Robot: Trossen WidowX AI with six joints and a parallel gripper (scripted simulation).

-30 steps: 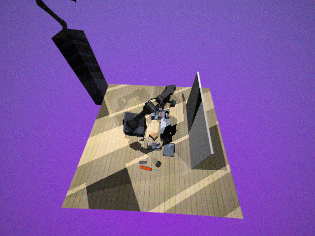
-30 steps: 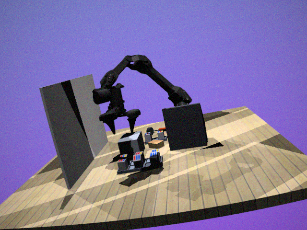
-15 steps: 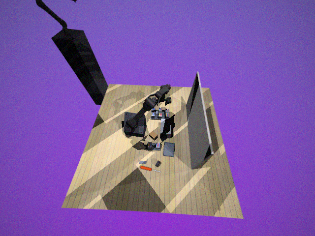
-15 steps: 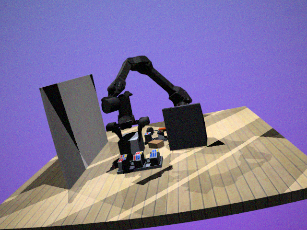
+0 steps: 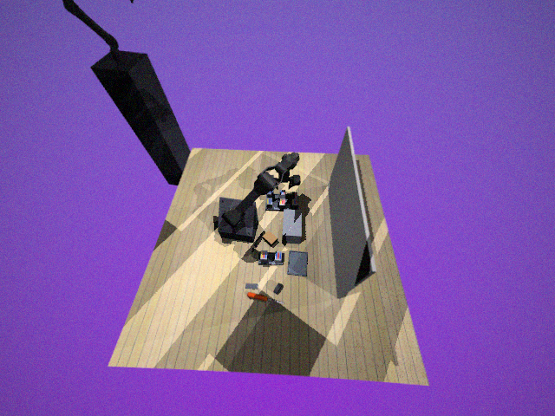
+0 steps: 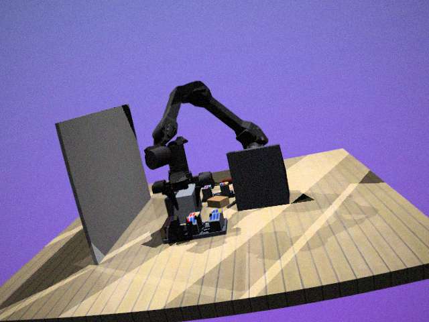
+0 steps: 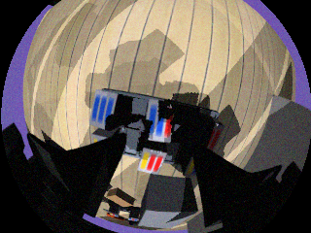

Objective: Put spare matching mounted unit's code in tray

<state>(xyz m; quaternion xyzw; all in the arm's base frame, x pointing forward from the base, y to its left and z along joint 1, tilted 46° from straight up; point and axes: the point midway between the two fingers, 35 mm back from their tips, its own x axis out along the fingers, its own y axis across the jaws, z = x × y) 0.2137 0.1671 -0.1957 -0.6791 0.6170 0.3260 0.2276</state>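
The gripper (image 6: 188,204) (image 7: 161,144), fingers partly open, hovers over the striped spares' rack (image 5: 281,209) (image 6: 208,235) (image 7: 131,94) at the exterior view's lower centre; the flat gray tray (image 5: 297,263) lies below centre in the top view.

Spares (image 6: 193,221) (image 7: 160,127): stripes blurred | grey block (image 6: 186,197) (image 7: 166,194): partly hidden behind claw (image 6: 180,204)

Loose oddments on the wooden planks

Lying near a small flat grey rectangular piece (image 5: 251,286) and a small black block (image 5: 278,289): an orange-handled screwdriver (image 5: 257,296) (image 6: 226,180). Resting well apart from these: a tan rectangular block (image 5: 270,237) (image 6: 218,201) (image 7: 120,197).
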